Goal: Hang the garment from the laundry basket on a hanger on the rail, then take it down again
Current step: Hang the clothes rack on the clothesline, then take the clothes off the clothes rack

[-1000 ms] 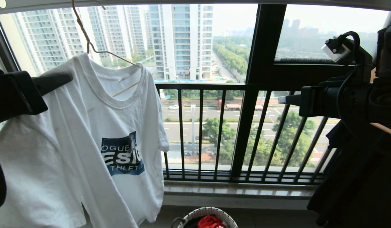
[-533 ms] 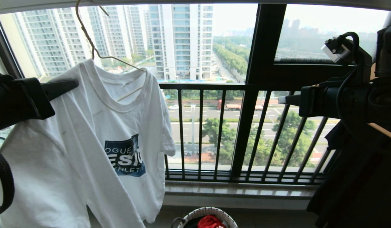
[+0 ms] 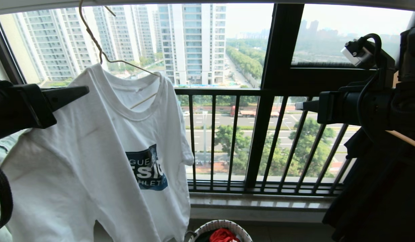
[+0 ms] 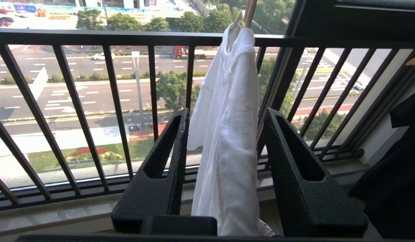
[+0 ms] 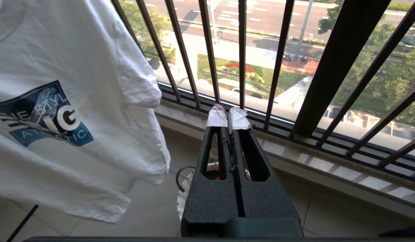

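left gripper (image 4: 224, 168): jaws now spread with the cloth hanging loose between them; 1 second ago they were pinched on the shoulder, so this reads as the release.
garment (image 3: 103, 158): hanging on the hanger (image 3: 126, 64) at the left of the head view, and it has swung rightward since the earlier pictures; the logo sits further right.
task meaning: the hang-up half looks done, with taking it down still to come.
rail (image 3: 42, 5): only its pale underside shows along the top edge, and the hook runs up out of view there.
open room: bare window railing (image 3: 227, 137) between the shirt's sleeve and the right arm gives free space.
laundry basket (image 3: 220, 225): on the floor below, red cloth (image 3: 222, 235) inside.
right gripper (image 5: 227, 117): jaws pressed together, empty, parked at the right near dark clothing (image 3: 378, 195).
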Robot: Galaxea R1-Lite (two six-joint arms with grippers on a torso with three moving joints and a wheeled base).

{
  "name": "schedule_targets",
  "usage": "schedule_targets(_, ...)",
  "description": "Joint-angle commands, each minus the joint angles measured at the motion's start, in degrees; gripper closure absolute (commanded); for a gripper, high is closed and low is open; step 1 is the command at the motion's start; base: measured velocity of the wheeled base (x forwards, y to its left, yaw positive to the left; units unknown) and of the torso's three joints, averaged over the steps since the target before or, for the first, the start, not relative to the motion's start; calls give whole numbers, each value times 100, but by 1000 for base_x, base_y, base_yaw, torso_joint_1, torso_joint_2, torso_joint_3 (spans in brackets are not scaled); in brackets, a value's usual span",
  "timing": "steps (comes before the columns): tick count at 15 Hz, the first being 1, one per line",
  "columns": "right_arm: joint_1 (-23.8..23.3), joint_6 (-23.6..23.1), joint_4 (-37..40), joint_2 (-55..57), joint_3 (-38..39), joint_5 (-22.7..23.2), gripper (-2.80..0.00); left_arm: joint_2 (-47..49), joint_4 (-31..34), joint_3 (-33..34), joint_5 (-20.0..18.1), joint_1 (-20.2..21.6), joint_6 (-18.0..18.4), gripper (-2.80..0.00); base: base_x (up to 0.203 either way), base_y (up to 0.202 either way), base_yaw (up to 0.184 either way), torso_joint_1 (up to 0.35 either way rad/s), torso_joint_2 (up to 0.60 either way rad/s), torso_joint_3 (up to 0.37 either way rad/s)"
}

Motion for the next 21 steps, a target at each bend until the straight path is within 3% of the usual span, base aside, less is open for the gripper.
schedule_targets(1, -3, 2, 0, -3, -1, 4, 0, -236, 31, 10, 10, 0, -17, -280, 0, 0, 0, 0, 0, 0)
schedule_targets(10, -3, 2, -9, 33, -19, 4, 0, -1653, 255, 554, -5, 0, -108, -280, 0, 0, 0, 0, 0, 0)
schedule_targets(11, -3, -7, -2, 40, -19, -2, 0, -1728, 284, 539, -10, 0, -131, -180, 0, 0, 0, 0, 0, 0)
schedule_targets(12, -3, -7, 0, 41, -19, 4, 0, -1747, 286, 538, -10, 0, -133, 0, 0, 0, 0, 0, 0, 0)
schedule_targets(21, -3, -69, 0, -29, -1, 4, 0, -1716, 304, 262, -24, -8, -124, 0, 0, 0, 0, 78, -167, -83)
